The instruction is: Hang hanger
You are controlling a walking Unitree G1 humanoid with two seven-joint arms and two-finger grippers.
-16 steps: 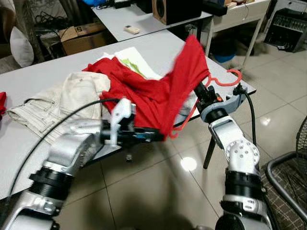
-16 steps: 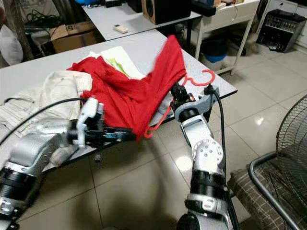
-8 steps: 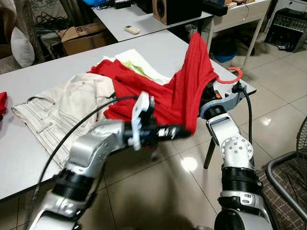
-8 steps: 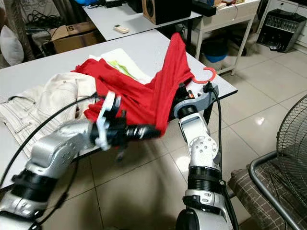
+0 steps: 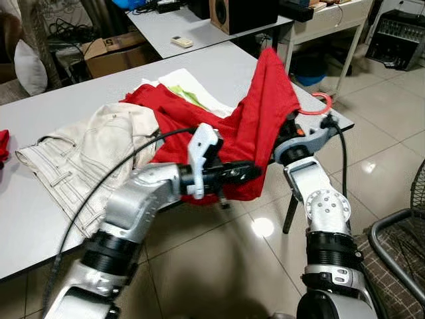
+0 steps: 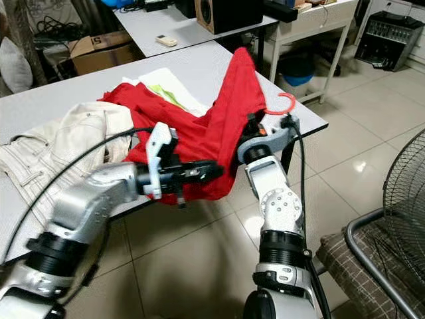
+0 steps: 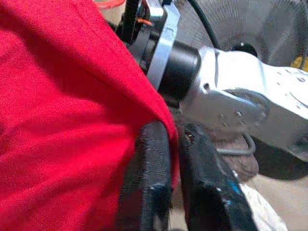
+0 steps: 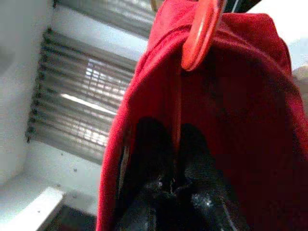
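Observation:
A red garment (image 5: 232,133) lies partly on the grey table (image 5: 40,212) and rises in a peak over a red plastic hanger. The hanger's hook (image 5: 323,101) sticks out past the cloth at the table's corner. My right gripper (image 8: 175,183) is under the cloth, shut on a thin red bar of the hanger (image 8: 179,110). My left gripper (image 5: 255,174) reaches in from the left below the table edge. Its fingers (image 7: 155,178) are shut on the garment's lower hem (image 7: 171,144), close to the right wrist (image 7: 226,91).
Beige trousers (image 5: 86,153) lie on the table to the left of the red cloth, with a white and green paper (image 5: 189,86) behind it. A second table holds a speaker (image 5: 242,13) and a remote (image 5: 181,41). A metal frame (image 5: 398,239) stands at the floor's right.
My left gripper has carried the hem to the right and slightly up, toward the right arm. The cloth now hangs lower and covers the hanger's lower bar.

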